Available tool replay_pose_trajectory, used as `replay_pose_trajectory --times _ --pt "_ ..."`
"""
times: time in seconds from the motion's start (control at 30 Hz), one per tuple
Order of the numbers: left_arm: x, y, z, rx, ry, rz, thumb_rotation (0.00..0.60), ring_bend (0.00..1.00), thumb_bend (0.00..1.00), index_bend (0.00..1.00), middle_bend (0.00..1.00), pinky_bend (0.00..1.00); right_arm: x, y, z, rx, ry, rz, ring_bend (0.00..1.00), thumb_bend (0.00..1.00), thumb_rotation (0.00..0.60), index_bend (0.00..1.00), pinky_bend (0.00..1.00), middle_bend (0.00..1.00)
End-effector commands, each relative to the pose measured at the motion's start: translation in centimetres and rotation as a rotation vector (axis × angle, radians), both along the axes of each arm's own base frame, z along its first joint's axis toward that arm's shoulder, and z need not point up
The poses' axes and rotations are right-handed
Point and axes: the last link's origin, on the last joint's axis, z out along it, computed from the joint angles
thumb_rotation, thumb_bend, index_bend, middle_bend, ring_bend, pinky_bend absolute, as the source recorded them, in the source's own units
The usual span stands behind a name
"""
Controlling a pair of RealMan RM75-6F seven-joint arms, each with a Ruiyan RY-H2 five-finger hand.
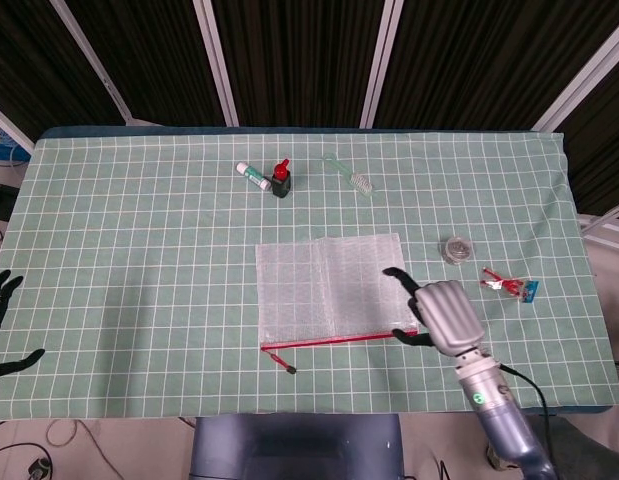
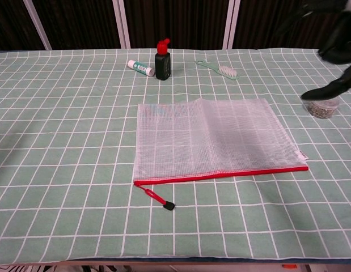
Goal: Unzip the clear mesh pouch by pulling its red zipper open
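The clear mesh pouch (image 1: 329, 288) (image 2: 212, 139) lies flat in the middle of the green checked table. Its red zipper (image 1: 339, 340) (image 2: 220, 175) runs along the near edge, closed, with the red pull cord (image 1: 282, 358) (image 2: 156, 198) trailing off the near left corner. My right hand (image 1: 444, 312) (image 2: 334, 39) hovers partly closed above the pouch's right end, fingers curling in, holding nothing. My left hand (image 1: 1, 320) hangs open at the table's left edge, far from the pouch.
At the back stand a dark bottle with a red cap (image 1: 280, 180) (image 2: 163, 60), a small white tube (image 1: 252, 175) and a pale green brush (image 1: 353, 177) (image 2: 221, 68). A small clear jar (image 1: 456, 249) (image 2: 324, 105) and a red packet (image 1: 509, 286) lie right of the pouch.
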Motion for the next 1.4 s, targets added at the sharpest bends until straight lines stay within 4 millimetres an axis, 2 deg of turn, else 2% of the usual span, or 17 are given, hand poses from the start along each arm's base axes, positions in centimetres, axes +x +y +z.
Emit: replay_pose_trajectory --times 0.03,0.2,0.27,0.4,0.57,0.77,1.17,1.4 --pt "0.0 0.1 0.0 0.001 0.004 0.005 0.6 0.0 0.0 0.0 0.0 0.0 4.2 -0.1 -4.7 0.128 0.0 0.046 1.0 0.2 0.6 0.37 0.99 1.0" --pt "-0.1 0.2 -0.1 0.0 0.005 0.018 0.6 0.0 0.0 0.0 0.0 0.0 7.0 0.5 -9.9 0.232 0.0 0.03 1.0 0.2 0.6 0.41 1.0 1.0" --pt "-0.1 0.3 -0.1 -0.001 0.004 0.021 0.6 0.0 0.0 0.0 0.0 0.0 7.5 0.7 -11.4 0.255 0.004 0.014 1.0 0.2 0.6 0.42 1.0 1.0" --pt "-0.1 0.3 -0.1 -0.004 0.004 0.022 0.6 0.0 0.0 0.0 0.0 0.0 7.9 1.3 -14.1 0.285 0.019 -0.028 1.0 0.21 0.6 0.44 1.0 1.0" --pt "-0.2 0.4 -0.1 -0.008 0.002 0.022 0.6 0.0 0.0 0.0 0.0 0.0 7.3 1.8 -16.6 0.3 0.02 -0.097 1.0 0.24 0.6 0.46 1.0 1.0" --pt "-0.2 0.4 -0.2 -0.015 0.0 0.022 0.6 0.0 0.0 0.0 0.0 0.0 7.0 2.0 -18.3 0.3 0.007 -0.158 1.0 0.28 0.6 0.48 1.0 1.0" --pt "-0.3 0.6 -0.2 -0.025 -0.014 0.028 0.6 0.0 0.0 0.0 0.0 0.0 8.1 2.9 -20.7 0.324 -0.028 -0.211 1.0 0.32 0.6 0.49 1.0 1.0" --pt "-0.3 0.6 -0.2 -0.029 -0.024 0.031 0.6 0.0 0.0 0.0 0.0 0.0 8.1 3.0 -21.8 0.326 -0.041 -0.238 1.0 0.33 0.6 0.49 1.0 1.0"
